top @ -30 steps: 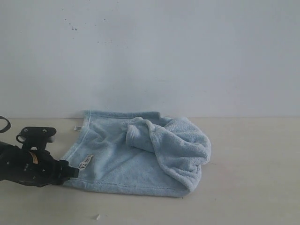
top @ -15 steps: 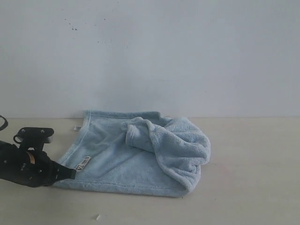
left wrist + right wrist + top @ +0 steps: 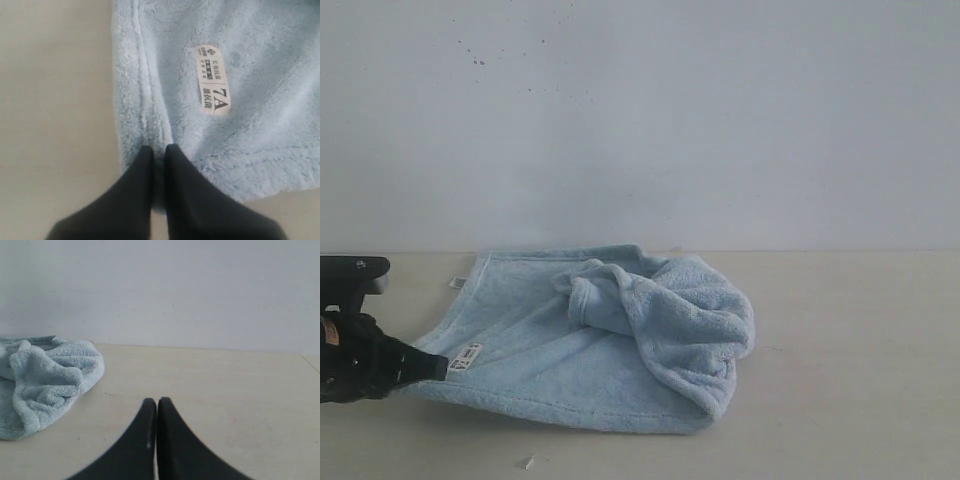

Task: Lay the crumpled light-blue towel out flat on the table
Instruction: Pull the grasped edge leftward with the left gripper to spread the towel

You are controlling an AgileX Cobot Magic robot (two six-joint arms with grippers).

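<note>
The pale blue towel (image 3: 590, 340) lies on the beige table (image 3: 860, 380), its left half flat and its right half bunched into a thick fold (image 3: 685, 320). My left gripper (image 3: 438, 366) is shut on the towel's near left corner, beside a white tag (image 3: 465, 357). In the left wrist view the black fingers pinch the hemmed edge (image 3: 159, 150) just below the tag (image 3: 212, 79). My right gripper (image 3: 156, 401) is shut on nothing above bare table, well clear of the towel's bunched end (image 3: 45, 380); it is outside the exterior view.
A white wall (image 3: 720, 120) rises behind the table. A second small tag (image 3: 455, 283) sticks out at the towel's far left corner. A tiny white scrap (image 3: 527, 463) lies near the table's front edge.
My left gripper has pulled leftward with the corner in its grip, and the whole towel has slid and stretched to the left. The bunched fold moved left with it.
</note>
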